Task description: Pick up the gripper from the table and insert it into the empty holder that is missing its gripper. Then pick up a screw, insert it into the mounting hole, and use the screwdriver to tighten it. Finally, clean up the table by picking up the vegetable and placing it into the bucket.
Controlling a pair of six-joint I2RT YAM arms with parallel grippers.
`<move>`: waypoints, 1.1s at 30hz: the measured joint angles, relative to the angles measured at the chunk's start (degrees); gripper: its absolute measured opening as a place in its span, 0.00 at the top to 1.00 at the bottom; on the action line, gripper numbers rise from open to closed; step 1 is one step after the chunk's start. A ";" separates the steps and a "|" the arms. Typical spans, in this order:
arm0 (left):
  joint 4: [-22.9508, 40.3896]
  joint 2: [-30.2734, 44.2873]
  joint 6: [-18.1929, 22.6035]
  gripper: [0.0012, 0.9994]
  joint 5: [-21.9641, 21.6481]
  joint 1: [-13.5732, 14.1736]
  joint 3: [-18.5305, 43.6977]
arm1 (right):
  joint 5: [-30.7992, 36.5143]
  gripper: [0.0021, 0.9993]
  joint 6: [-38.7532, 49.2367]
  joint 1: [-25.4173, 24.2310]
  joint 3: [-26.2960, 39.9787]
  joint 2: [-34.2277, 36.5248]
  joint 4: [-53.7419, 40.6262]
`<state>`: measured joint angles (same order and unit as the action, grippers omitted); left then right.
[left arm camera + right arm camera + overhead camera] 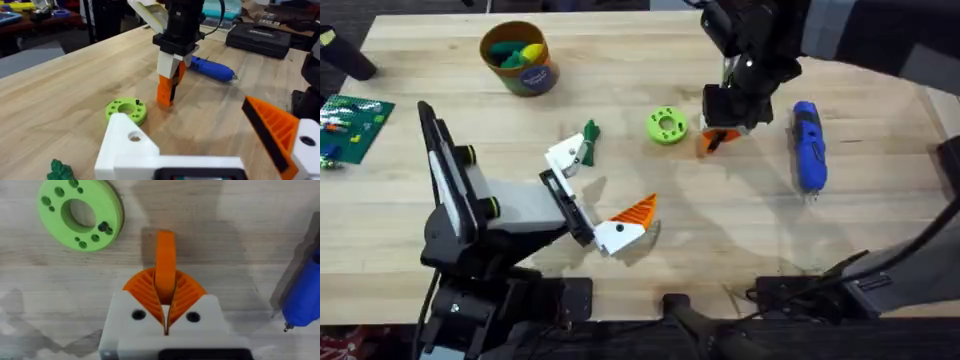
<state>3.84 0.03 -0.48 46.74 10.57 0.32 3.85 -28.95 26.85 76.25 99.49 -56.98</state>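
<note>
Your right end effector (165, 312) is clamped on the gripper (165, 262), holding it upright with its tip at or just above the surface (740, 230), between the green disc (667, 126) and the screwdriver (808, 145). That upright pinch likely suits carrying it to the holder (565, 158).

Your left end effector (595, 195) lies low and spread wide: one mount carries its orange finger (638, 211), the other is the bare holder, presented toward the right arm so the part can be slid in.

The vegetable (590, 138) lies touching or just beside the holder. The bucket (520, 58) sits well apart, far left, already holding toys. The disc's holes seem to hold a screw.
</note>
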 joint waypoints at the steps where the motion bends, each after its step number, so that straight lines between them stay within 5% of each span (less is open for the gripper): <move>1: 0.00 0.00 0.00 0.01 0.00 0.00 0.00 | -0.01 0.98 0.01 0.00 0.00 0.01 -0.01; 26: 0.00 0.00 0.01 0.01 0.01 0.00 0.00 | -0.01 0.98 0.00 -0.01 0.00 -0.18 -0.42; 33: 0.01 0.00 0.01 0.01 0.00 0.00 0.00 | -0.01 0.98 0.27 -0.01 0.86 -4.95 -4.66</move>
<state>3.85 0.03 -0.47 46.74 10.57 0.32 3.84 -28.68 26.84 77.11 94.54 -61.64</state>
